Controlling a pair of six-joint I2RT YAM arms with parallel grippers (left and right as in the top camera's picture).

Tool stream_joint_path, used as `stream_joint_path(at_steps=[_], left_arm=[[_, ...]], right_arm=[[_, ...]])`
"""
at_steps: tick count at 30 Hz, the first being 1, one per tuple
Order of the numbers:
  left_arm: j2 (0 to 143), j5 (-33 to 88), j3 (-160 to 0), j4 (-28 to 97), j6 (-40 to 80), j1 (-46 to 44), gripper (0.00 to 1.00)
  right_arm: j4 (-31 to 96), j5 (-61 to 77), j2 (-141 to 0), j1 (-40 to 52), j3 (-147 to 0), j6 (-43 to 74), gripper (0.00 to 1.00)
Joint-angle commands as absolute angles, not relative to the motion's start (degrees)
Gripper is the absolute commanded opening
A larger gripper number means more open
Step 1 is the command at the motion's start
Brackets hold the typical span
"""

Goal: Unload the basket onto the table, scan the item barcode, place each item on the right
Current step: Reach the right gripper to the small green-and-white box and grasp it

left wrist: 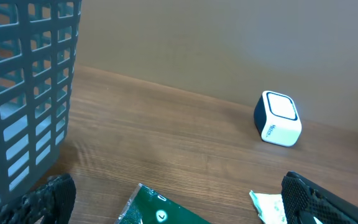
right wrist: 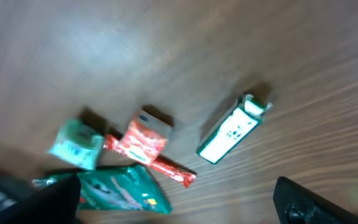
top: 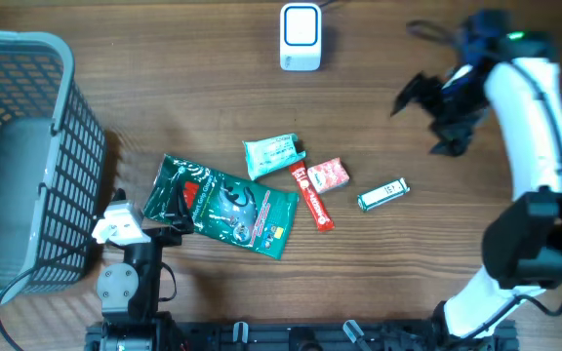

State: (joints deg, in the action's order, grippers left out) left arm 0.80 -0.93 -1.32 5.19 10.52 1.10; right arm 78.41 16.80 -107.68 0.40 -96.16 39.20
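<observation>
Pouch, glossy green foil, lies between the spread jaws of the left gripper; right gripper, open too, hovers right of the boxy white scanner.

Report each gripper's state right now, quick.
Left gripper: open, jaws spread wide, holding nothing.
Right gripper: open, jaws spread wide, holding nothing.
</observation>
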Motion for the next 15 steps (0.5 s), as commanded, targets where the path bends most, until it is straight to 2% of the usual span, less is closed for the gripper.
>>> stream_joint_path(at_steps=[1,5,10,15], left_arm=[[0.38,-0.45,-0.86,5.17,9.41,0.91,1.0],[0.38,-0.45,-0.86,5.17,9.41,0.91,1.0],[0.38,-0.45,-0.86,5.17,9.41,0.91,1.0],[0.38,-0.45,-0.86,5.17,9.41,0.91,1.0]], right_arm=[[72.88,12.91,-108.22,4.91,-86.5,48.51,1.0],[66.59,12.95,-108.22,6.15,-75.66,53.1,0.9],[64.97,12.25,-108.22,6.15,-71.85,52.9,0.9],[54.7,11.16,-108.22,6.15,-64.42,53.19,0.85]])
